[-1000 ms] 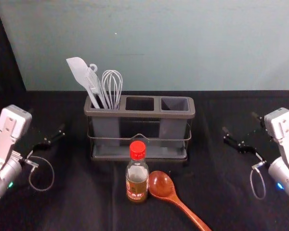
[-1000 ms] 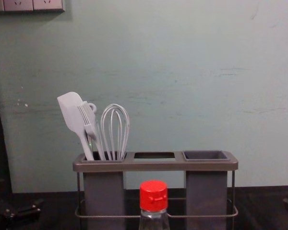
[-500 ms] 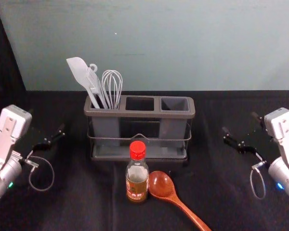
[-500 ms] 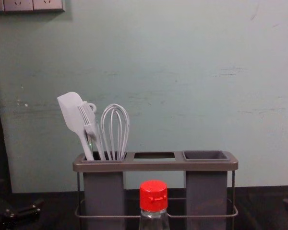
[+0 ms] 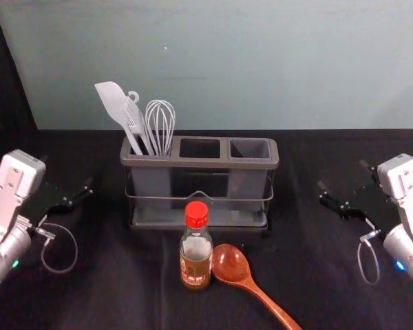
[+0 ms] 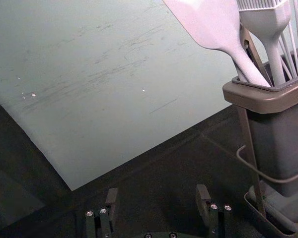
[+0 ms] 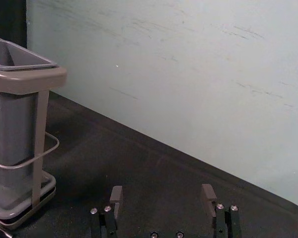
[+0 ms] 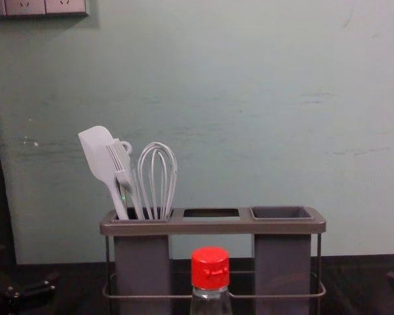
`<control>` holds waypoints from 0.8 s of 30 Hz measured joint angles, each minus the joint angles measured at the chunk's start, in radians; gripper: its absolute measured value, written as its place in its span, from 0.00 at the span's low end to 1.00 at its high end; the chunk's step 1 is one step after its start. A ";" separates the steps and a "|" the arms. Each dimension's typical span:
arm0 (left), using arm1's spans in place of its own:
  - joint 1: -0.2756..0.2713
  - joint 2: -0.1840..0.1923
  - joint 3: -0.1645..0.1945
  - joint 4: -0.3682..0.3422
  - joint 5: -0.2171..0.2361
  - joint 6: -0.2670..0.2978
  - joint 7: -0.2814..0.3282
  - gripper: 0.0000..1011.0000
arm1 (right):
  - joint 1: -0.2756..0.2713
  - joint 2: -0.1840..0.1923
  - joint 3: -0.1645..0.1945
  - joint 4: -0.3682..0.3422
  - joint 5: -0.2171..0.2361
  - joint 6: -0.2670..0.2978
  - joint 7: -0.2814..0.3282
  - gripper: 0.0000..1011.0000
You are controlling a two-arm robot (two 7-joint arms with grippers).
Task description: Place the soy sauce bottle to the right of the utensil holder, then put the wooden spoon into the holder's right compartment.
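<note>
In the head view, the soy sauce bottle (image 5: 196, 249) with its red cap stands upright in front of the utensil holder (image 5: 199, 163). Beside it on the right lies the wooden spoon (image 5: 233, 264), bowl toward the holder, handle running to the near edge. The holder's right compartment (image 5: 250, 148) is empty. My left gripper (image 5: 67, 194) is left of the holder and my right gripper (image 5: 344, 187) is right of it, both away from bottle and spoon. In the wrist views, the left gripper (image 6: 156, 201) and right gripper (image 7: 162, 201) each stand open around nothing.
A white spatula (image 5: 115, 108), a brush and a whisk (image 5: 160, 124) rise from the holder's left compartment. Black cloth (image 5: 124, 295) covers the table, and a pale wall stands behind it. Bare cloth lies between the holder and my right gripper.
</note>
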 joint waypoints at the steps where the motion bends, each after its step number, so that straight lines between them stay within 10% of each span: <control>1: 0.000 0.000 0.000 0.000 0.000 0.000 0.000 1.00 | 0.000 0.000 0.000 0.000 0.000 0.000 0.000 0.99; 24: 0.000 0.000 0.000 0.000 0.000 0.000 0.000 1.00 | -0.033 0.007 0.028 -0.036 -0.008 -0.032 0.001 0.99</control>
